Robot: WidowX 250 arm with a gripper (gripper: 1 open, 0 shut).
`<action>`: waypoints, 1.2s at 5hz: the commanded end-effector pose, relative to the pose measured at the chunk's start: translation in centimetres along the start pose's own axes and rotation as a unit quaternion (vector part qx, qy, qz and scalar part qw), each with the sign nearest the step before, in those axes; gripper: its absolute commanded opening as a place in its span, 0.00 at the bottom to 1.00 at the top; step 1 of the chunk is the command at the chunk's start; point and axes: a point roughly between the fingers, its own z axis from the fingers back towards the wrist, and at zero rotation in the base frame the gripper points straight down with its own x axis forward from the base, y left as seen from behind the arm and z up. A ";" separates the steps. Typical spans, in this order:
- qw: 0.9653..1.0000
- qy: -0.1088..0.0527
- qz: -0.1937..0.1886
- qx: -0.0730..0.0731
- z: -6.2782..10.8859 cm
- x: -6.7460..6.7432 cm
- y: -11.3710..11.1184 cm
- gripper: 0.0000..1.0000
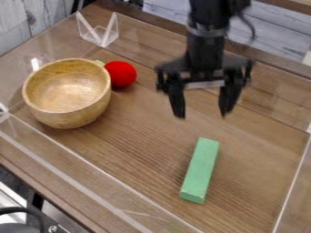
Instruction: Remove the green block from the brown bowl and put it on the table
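The light mint green block [201, 170] lies flat on the brown wood-grain table [122, 155], toward the front right, touched by nothing. The tan wooden brown bowl [67, 91] stands at the left with nothing inside it. My gripper [202, 102] hangs above the table just behind the block, pointing down, its two black fingers [179, 98] spread wide and holding nothing.
A red ball [119, 74] rests against the bowl's right side. Clear acrylic walls [97, 187] run along the table's edges, with a folded clear piece [97, 32] at the back left.
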 end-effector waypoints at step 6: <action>0.988 -0.054 -0.138 -0.031 1.0 8.2 3.1 0.00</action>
